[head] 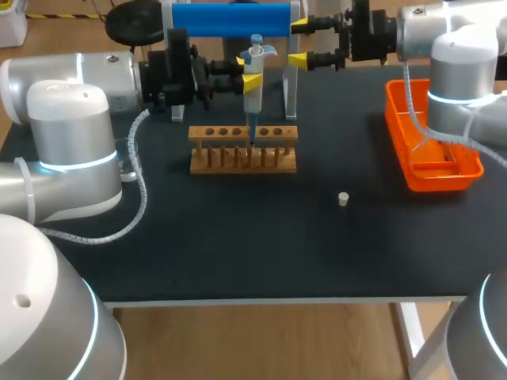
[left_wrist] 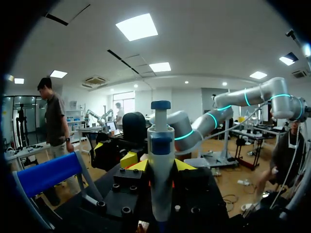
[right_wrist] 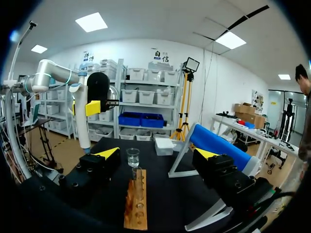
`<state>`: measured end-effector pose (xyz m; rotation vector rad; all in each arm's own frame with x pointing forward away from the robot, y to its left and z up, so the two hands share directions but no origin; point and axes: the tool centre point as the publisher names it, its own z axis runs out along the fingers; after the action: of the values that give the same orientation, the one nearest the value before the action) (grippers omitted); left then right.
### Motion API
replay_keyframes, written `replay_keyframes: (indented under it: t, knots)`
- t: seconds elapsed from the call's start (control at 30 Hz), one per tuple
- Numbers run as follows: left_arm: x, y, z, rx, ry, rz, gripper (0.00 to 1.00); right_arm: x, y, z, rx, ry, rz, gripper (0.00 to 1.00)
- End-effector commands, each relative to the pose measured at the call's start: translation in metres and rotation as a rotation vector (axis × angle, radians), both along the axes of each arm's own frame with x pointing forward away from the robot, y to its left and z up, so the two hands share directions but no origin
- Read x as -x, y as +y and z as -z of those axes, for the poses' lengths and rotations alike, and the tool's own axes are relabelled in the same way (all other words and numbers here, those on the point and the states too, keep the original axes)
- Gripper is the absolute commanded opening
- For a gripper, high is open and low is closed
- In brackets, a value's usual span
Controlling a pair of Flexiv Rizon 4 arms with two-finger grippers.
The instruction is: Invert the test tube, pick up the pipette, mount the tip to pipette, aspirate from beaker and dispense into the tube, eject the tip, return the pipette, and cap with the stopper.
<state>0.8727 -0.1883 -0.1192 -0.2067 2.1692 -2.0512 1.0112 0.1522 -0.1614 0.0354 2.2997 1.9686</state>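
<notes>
**White and blue plastic pipette (head: 253, 107) held upright over the wooden rack (head: 238, 164).**

The left gripper (head: 250, 77) clamps the pipette's thick upper body from both sides with its yellow-tipped fingers, just below the head. The narrow lower end hangs in the air, clear of the rack's row of holes. The right gripper (head: 299, 42) is spread wide and empty, behind the rack beside the blue-roller stand (head: 230, 17). The stopper (head: 343, 199) lies alone on the black table (head: 238, 245), well apart from the rack. The beaker (right_wrist: 132, 158) stands just past the rack's far end. The pipette is probably light, rigid and smooth. It is best held on the thick body, clear of the plunger. The slender end is probably fragile.
</notes>
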Motion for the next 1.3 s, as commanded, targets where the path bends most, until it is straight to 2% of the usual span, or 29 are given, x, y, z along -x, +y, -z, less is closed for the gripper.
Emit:
replay_keyframes:
  t: [0.03, 0.63, 1.3]
  knots:
    - [0.0, -0.001, 0.0, 0.0, 0.0, -0.001, 0.0, -0.005, 0.003, 0.001, 0.004, 0.005, 0.008, 1.0]
    - [0.0, -0.001, 0.0, 0.0, 0.0, -0.001, 0.0, -0.034, 0.02, 0.017, 0.055, 0.015, 0.105, 1.0]
    - [0.0, -0.001, 0.0, 0.0, 0.0, -0.001, 0.0, -0.047, 0.027, 0.02, 0.059, 0.021, 0.21, 1.0]
